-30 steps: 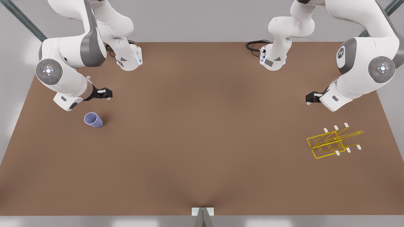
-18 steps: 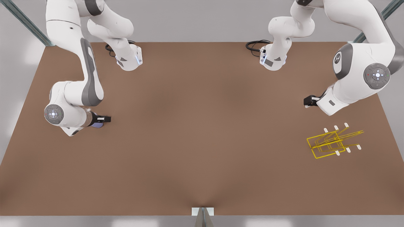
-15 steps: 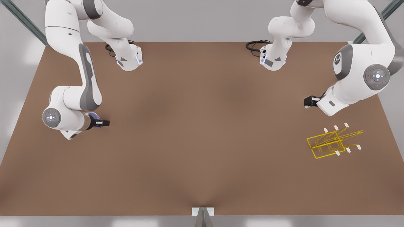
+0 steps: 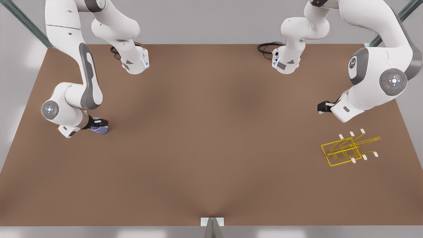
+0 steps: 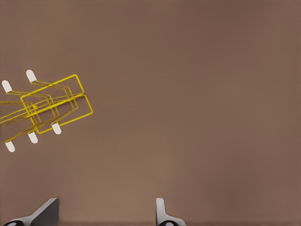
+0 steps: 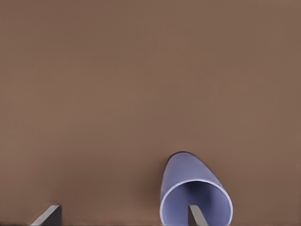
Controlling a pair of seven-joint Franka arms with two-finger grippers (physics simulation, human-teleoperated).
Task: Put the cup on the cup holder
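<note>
Bare brown surface (image 4: 211, 138) runs unobstructed from the cup (image 4: 99, 129), which has one finger (image 6: 196, 215) of the right gripper (image 4: 98, 124) inside its mouth, across to the cup holder (image 4: 349, 147), with only the left gripper (image 4: 321, 107) hanging near that rack.

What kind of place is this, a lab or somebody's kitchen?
Most likely a robot test bench, rendered by a simulator, not a kitchen. Two white arms stand on a bare brown table. The right gripper is at a cup; the left gripper waits open near a yellow cup holder.
</note>
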